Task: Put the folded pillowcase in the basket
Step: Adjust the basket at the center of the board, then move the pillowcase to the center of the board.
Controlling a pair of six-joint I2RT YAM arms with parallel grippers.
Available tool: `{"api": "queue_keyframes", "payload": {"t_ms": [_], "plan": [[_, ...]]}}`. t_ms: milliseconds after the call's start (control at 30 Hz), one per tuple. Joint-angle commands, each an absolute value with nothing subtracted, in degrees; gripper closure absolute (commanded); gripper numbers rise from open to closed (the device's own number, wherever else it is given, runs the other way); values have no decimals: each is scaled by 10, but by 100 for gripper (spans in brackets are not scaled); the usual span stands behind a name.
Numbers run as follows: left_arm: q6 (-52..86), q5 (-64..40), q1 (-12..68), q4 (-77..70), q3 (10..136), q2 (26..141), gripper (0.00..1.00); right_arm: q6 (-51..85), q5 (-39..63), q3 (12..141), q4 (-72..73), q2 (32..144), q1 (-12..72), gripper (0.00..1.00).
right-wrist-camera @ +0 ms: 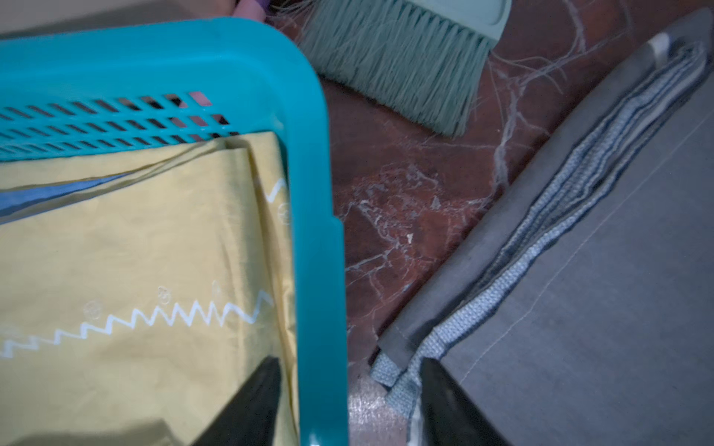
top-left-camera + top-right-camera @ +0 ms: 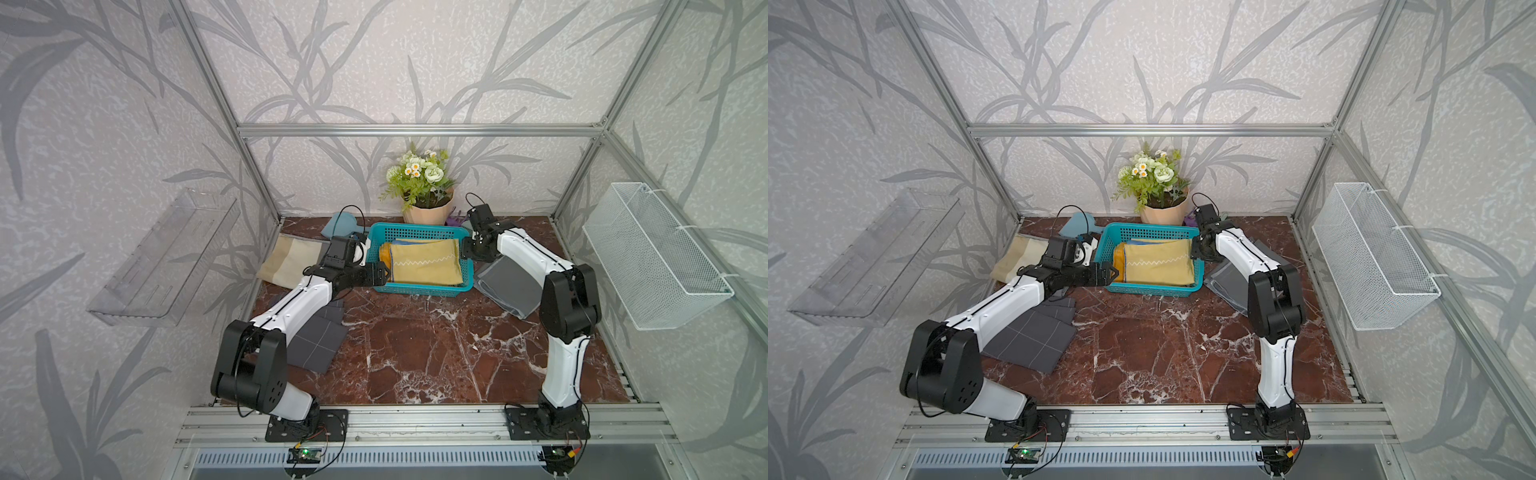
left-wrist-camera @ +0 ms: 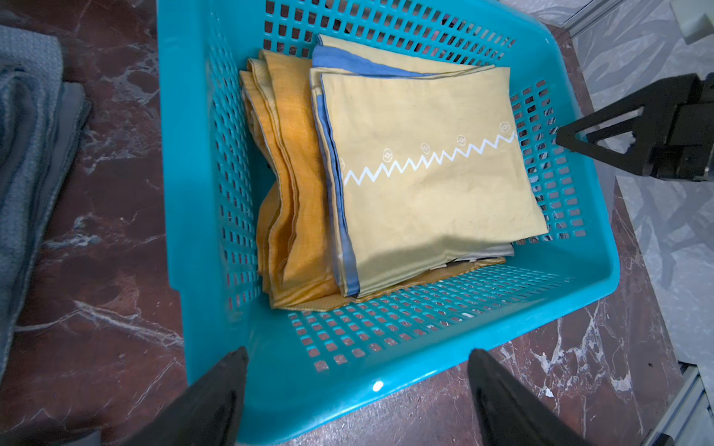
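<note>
The teal basket (image 2: 415, 227) (image 2: 1144, 230) stands at the back middle of the marble table. Inside it, the folded yellow pillowcase (image 2: 428, 262) (image 2: 1158, 262) (image 3: 432, 185) (image 1: 135, 247) with a white zigzag line lies flat on an orange folded cloth (image 3: 286, 193). My left gripper (image 2: 381, 272) (image 3: 357, 359) is open at the basket's front left corner, its fingers spread either side of the rim (image 3: 270, 405). My right gripper (image 2: 467, 249) (image 1: 347, 363) is open astride the right rim (image 1: 317, 270), one finger over the pillowcase and one outside. Neither holds anything.
Folded grey cloths (image 2: 509, 286) (image 1: 599, 309) lie right of the basket, a dark grey cloth (image 2: 320, 340) and a beige one (image 2: 286, 259) to its left. Behind it are a flower pot (image 2: 428, 210), a blue dustpan (image 2: 343, 224) and a brush (image 1: 394, 65). A wire basket (image 2: 652, 253) and a clear tray (image 2: 166, 257) hang on the side walls.
</note>
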State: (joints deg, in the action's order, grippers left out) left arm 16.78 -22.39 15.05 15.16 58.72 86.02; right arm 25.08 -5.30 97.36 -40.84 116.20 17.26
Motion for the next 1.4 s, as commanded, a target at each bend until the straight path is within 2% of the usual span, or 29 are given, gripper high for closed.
{"api": "queue_keyframes", "payload": {"t_ms": [0, 200, 333, 600, 733, 800, 833, 867, 900, 933, 1000, 1100, 1233, 1367], "plan": [[177, -223, 156, 152, 579, 844, 9, 238, -77, 950, -417, 1124, 169, 1], [192, -223, 177, 148, 583, 833, 9, 260, -131, 815, -384, 997, 165, 0], [204, -222, 203, 144, 586, 821, 9, 272, -142, 706, -354, 938, 140, 4], [224, -217, 245, 137, 578, 793, 9, 295, -80, 606, -326, 933, 47, 8], [230, -214, 254, 132, 566, 782, 8, 281, -69, 628, -359, 996, 26, 10], [230, -211, 254, 133, 561, 777, 8, 278, -54, 637, -368, 1025, 22, 18], [231, -210, 256, 133, 558, 774, 8, 279, -41, 637, -370, 1036, 20, 33], [231, -209, 256, 133, 556, 770, 8, 280, -29, 636, -372, 1043, 19, 53], [231, -208, 257, 133, 554, 769, 8, 284, -21, 633, -373, 1048, 19, 67], [230, -206, 257, 133, 551, 765, 8, 287, -11, 626, -373, 1049, 19, 74], [229, -203, 257, 136, 549, 762, 8, 292, 5, 608, -372, 1046, 20, 79], [226, -201, 257, 139, 547, 758, 8, 302, 17, 575, -382, 1024, 21, 99], [223, -199, 257, 142, 542, 750, 8, 325, 14, 504, -403, 939, 44, 100], [231, -201, 258, 130, 527, 741, 8, 383, 22, 422, -422, 828, 105, 90]]}}
